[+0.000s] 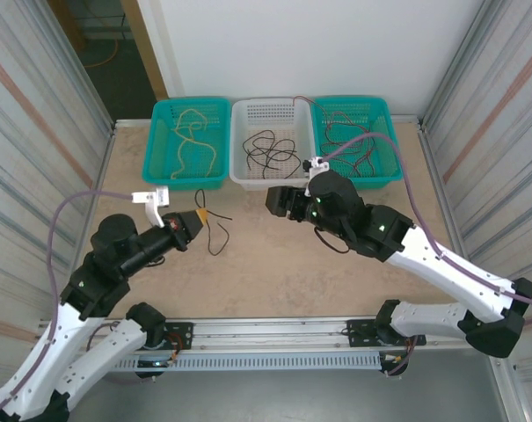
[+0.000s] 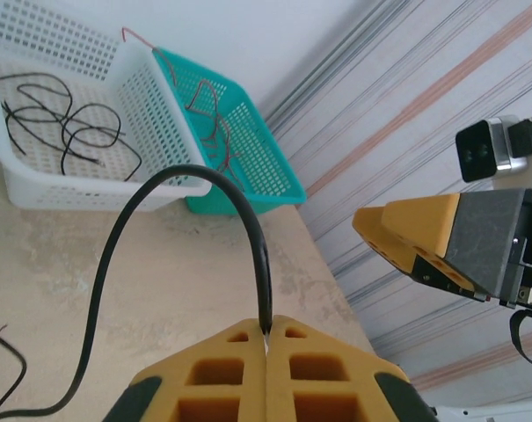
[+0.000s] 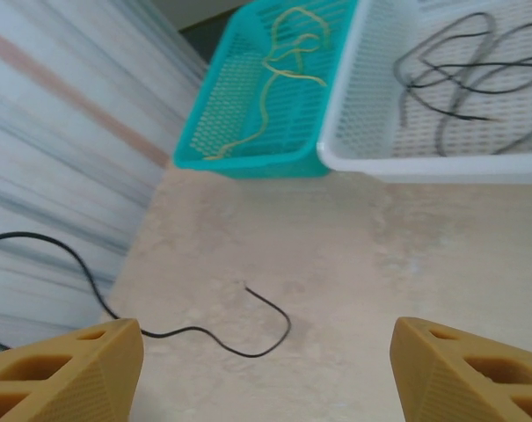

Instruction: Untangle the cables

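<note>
My left gripper (image 2: pixel 267 327) is shut on one end of a black cable (image 2: pixel 160 180). The cable arches up from the fingertips and trails down onto the table (image 1: pixel 214 236). In the top view the left gripper (image 1: pixel 195 220) hovers left of centre. My right gripper (image 3: pixel 266 352) is open above the table, with the black cable's loose end (image 3: pixel 283 330) lying below and between its fingers. It (image 1: pixel 274 202) faces the left gripper. More black cables (image 1: pixel 270 149) lie in the white basket, yellowish ones (image 1: pixel 188 132) in the left teal basket, red ones (image 1: pixel 353 141) in the right teal basket.
Three baskets stand in a row at the back: teal (image 1: pixel 160 167), white (image 1: pixel 239 171), teal (image 1: pixel 393 171). Corrugated walls (image 1: pixel 37 132) close in both sides. Lilac-grey hoses (image 1: pixel 81 200) run along both arms. Bare tabletop (image 1: pixel 274 272) lies in front.
</note>
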Available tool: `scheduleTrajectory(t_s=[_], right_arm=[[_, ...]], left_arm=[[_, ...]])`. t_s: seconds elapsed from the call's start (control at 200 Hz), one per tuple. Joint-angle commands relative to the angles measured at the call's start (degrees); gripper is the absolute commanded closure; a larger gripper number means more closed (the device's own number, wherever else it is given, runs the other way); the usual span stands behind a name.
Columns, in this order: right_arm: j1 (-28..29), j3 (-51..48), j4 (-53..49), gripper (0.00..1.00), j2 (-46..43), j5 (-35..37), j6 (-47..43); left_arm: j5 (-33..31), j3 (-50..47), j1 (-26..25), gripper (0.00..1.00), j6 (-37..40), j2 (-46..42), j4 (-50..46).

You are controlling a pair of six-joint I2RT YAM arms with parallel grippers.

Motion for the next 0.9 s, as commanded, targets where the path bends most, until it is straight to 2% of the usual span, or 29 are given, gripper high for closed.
scheduleTrajectory(t_s=[0.0,0.125,0.396,0.601,0.892], right_arm=[[0.29,3.06,5.63,0.25,1.55,-4.69,0.55],[0.24,2.9,9.56,0.19,3.14,-7.1,2.05],[0.85,3.17,11.81,0.19,8.89,-12.8,4.62],[4.28,2.8,11.69,0.19,11.78,-13.68,-1.26],[4.74,-0.34,17.37,0.19,13.49,-15.94,-3.26]], left_arm=[[-0.87,0.79,-0.34,1.0,2.14,-1.22,2.87],[-0.07,0.43,-0.34,1.0,2.29,-2.04,5.28],[1.64,1.51,-0.32,1.0,2.6,-2.43,10.65],[4.61,5.19,-0.34,1.0,0.78,-0.4,13.45],[7.16,9.28,-0.34,1.0,-0.53,0.9,15.57]])
